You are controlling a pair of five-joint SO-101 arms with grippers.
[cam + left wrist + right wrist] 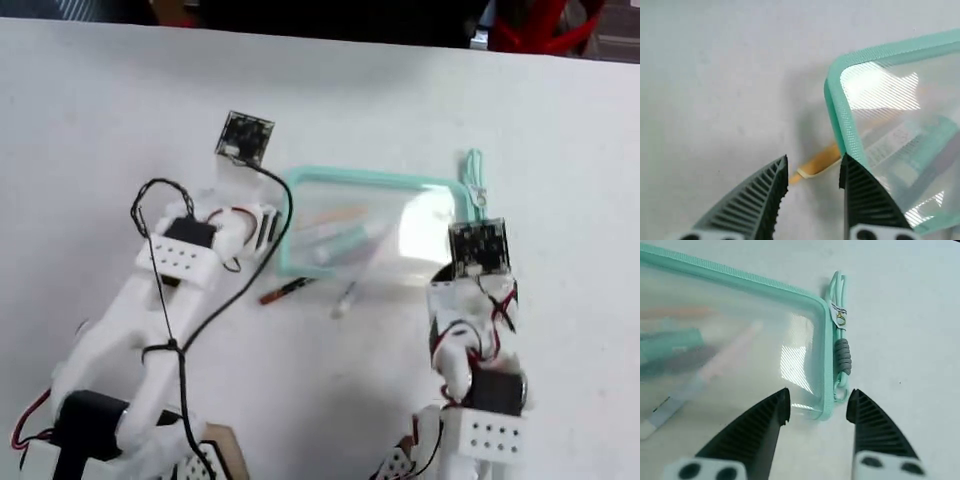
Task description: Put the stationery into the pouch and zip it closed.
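A clear pouch point(385, 225) with mint-green trim lies mid-table, holding an orange pencil, a teal item and a pink-white pen. A red and black pen point(287, 290) and a small white pen point(345, 298) lie at its near edge. My left gripper point(815, 162) is open at the pouch's point(900, 125) left corner, with an orange pencil end point(815, 166) between its fingertips. My right gripper point(818, 395) is open, straddling the near right corner of the pouch point(740, 340). The mint zipper cord point(842, 357) with grey beads hangs beside that corner.
The zipper cord point(474, 175) sticks out past the pouch's far right corner. A black cable point(215, 300) loops over the left arm. The table's back edge point(320, 35) runs along the top, with white surface to the left and right of the pouch.
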